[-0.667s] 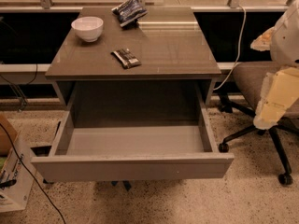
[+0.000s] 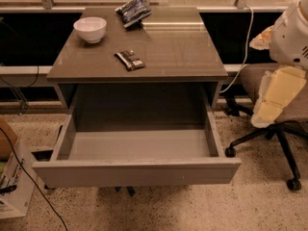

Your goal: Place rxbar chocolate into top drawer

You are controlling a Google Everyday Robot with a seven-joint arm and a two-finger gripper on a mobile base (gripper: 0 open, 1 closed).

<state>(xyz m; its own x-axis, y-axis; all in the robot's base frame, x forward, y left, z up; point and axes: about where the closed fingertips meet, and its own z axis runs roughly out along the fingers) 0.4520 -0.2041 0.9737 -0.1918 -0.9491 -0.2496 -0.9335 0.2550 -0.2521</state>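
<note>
The rxbar chocolate is a small flat dark bar lying on the grey-brown tabletop, left of its middle. The top drawer is pulled fully out below the tabletop, and its pale grey inside holds nothing. My gripper is at the right edge of the camera view, beside the drawer's right side and well away from the bar. It shows as a cream-coloured piece hanging below the white arm. It holds nothing that I can see.
A white bowl stands at the table's back left. A crinkled dark bag lies at the back middle. An office chair stands to the right behind my arm. A cardboard box and a cable are on the floor to the left.
</note>
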